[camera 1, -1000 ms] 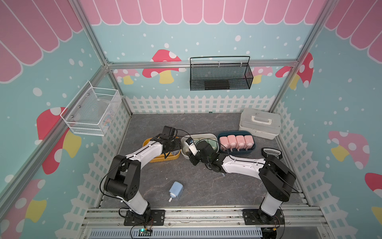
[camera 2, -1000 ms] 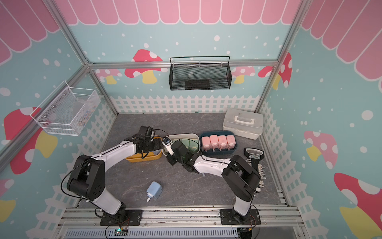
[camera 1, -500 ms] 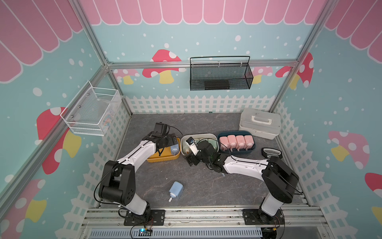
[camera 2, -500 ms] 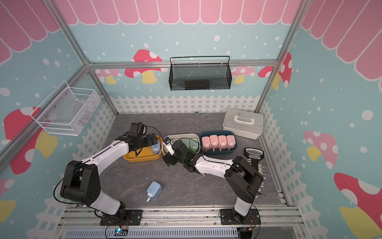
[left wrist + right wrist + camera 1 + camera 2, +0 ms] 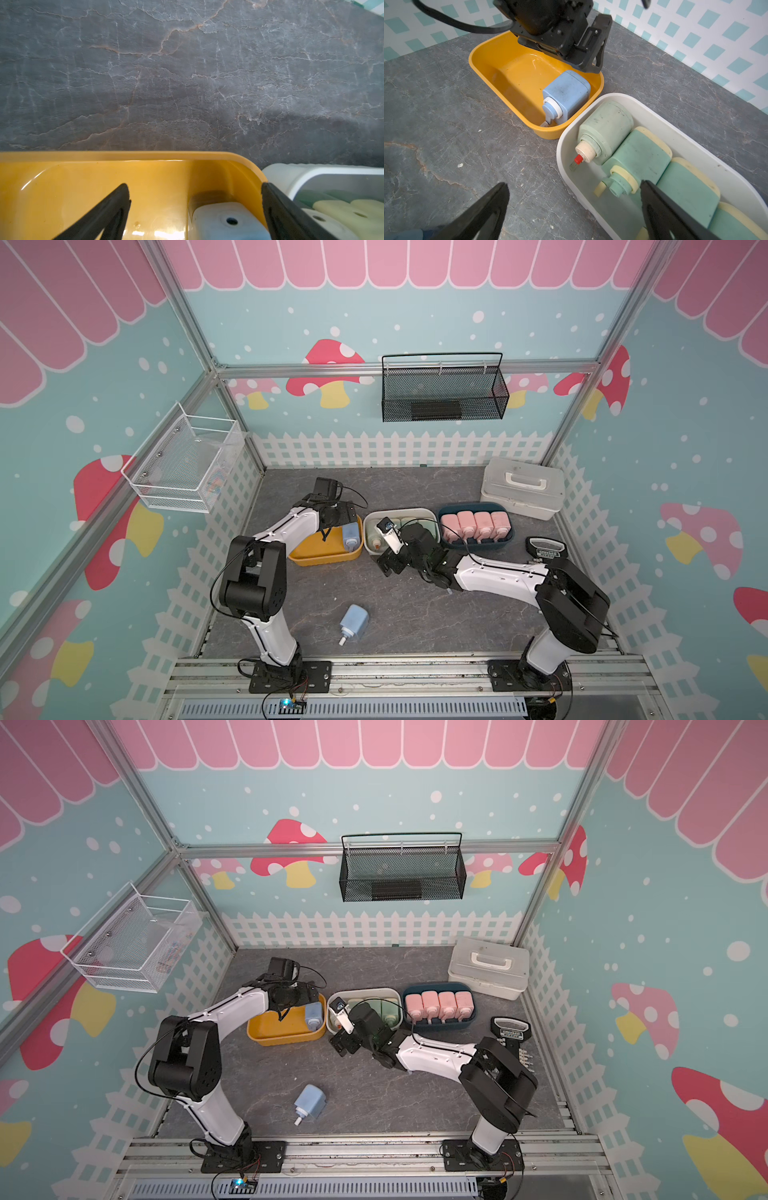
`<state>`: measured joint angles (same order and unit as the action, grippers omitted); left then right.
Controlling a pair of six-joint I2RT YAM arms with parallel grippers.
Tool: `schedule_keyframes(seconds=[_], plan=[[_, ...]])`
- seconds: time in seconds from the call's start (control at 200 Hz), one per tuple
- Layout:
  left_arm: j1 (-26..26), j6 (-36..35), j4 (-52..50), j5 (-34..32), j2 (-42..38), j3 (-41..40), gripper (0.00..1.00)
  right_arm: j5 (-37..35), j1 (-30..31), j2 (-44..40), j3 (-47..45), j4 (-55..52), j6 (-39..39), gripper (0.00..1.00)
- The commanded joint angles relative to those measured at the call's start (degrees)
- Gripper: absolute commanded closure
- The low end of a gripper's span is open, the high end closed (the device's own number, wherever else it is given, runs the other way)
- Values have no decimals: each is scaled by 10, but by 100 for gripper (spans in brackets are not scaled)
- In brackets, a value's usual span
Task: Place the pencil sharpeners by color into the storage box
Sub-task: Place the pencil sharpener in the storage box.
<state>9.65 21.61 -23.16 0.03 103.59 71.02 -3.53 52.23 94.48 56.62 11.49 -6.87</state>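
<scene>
Left tool point(image 5: 193, 185) and right tool point(image 5: 573, 182) both gape empty; the black gadget point(image 5: 545, 549) bears an illegible label.

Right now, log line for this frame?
left hand: open over yellow tub | right hand: open by white tub | blue sharpener: in yellow tub | loose blue sharpener: on table

Left arm point(image 5: 291, 526): you have glossy white shells and bulky black joints.
Right arm point(image 5: 498, 576): same colours, with a thin black cable looping.
Right gripper point(image 5: 574, 184): black, tapered wedge jaws.
</scene>
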Motion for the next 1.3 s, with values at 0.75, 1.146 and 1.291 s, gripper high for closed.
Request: schedule_keyframes(seconds=[0.75,1.146,1.291], plan=[[15,-2,8,39,27,36,1,-12,2,-29,-18,-22,19,2],[29,-18,1,-21,-23,8,1,-89,2,-30,-28,-12,-22,2],[39,-19,1,-49,-52,-12,1,-94,2,-34,-33,-16,-23,1]])
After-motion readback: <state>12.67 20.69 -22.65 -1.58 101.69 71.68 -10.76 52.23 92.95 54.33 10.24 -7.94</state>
